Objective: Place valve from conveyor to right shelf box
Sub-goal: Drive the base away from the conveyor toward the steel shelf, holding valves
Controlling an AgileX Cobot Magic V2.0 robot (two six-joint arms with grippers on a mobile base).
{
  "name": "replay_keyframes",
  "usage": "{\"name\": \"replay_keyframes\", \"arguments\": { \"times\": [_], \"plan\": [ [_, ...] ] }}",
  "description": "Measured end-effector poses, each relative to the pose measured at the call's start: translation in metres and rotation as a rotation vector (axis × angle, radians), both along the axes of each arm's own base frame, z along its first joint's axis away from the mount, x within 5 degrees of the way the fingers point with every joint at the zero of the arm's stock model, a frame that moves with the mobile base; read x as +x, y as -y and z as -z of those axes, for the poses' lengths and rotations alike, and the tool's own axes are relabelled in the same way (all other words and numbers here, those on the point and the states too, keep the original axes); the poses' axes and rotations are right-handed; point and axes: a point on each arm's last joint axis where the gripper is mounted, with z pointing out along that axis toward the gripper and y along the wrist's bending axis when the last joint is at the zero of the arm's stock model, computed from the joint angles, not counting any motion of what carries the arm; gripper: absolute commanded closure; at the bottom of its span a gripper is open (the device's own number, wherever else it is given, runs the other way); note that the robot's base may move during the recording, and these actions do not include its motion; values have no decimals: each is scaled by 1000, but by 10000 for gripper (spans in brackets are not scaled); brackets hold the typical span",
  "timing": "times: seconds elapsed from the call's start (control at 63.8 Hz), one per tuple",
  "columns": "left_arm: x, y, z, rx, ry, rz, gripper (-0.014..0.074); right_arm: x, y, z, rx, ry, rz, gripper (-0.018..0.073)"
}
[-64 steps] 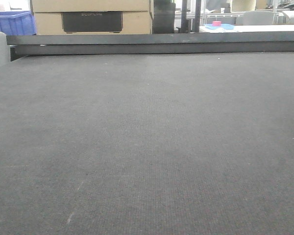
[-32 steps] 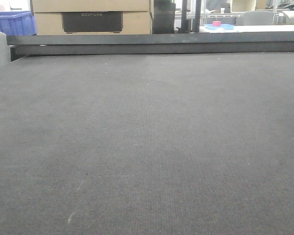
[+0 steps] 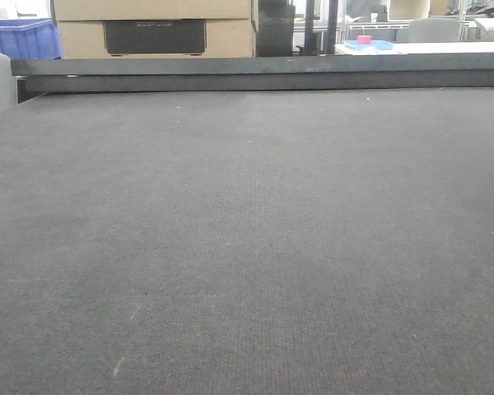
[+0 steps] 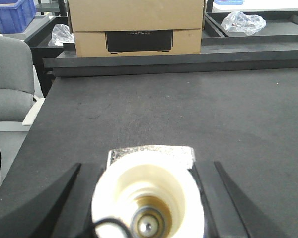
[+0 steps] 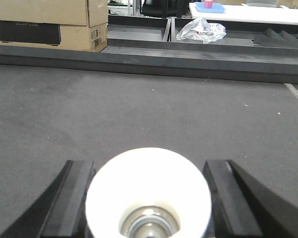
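The conveyor (image 3: 247, 247) is a wide dark grey woven belt with a black far rail (image 3: 263, 72); no valve or gripper shows on it in the front view. In the left wrist view my left gripper (image 4: 148, 166) is shut on a valve (image 4: 149, 193), a cream cup with a silver metal body behind it, held over the belt (image 4: 188, 109). In the right wrist view my right gripper (image 5: 149, 163) is shut on a second valve (image 5: 148, 188), seen as a white round cap with a metal core, over the belt (image 5: 149, 109). The shelf box is out of view.
Behind the far rail stands a cardboard box (image 3: 152, 29) with a blue crate (image 3: 20, 37) to its left. A grey chair (image 4: 10, 79) stands off the belt's left edge. Crumpled plastic bags (image 5: 201, 29) lie in black trays beyond the rail.
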Motion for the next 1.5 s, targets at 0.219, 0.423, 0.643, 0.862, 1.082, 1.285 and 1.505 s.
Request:
{"name": "replay_keyframes", "arguments": {
  "times": [0.219, 0.423, 0.643, 0.862, 1.082, 1.285, 1.505],
  "plan": [
    [0, 0, 0, 0, 0, 0, 708, 0, 0, 0, 0, 0, 0, 712],
    [0, 0, 0, 0, 0, 0, 708, 0, 0, 0, 0, 0, 0, 712],
    [0, 0, 0, 0, 0, 0, 708, 0, 0, 0, 0, 2, 0, 712],
    [0, 0, 0, 2, 0, -1, 708, 0, 0, 0, 0, 2, 0, 712],
    [0, 0, 0, 2, -1, -1, 708, 0, 0, 0, 0, 2, 0, 712],
    [0, 0, 0, 2, -1, -1, 708, 0, 0, 0, 0, 4, 1, 712],
    [0, 0, 0, 2, -1, -1, 708, 0, 0, 0, 0, 4, 1, 712]
  ]
}}
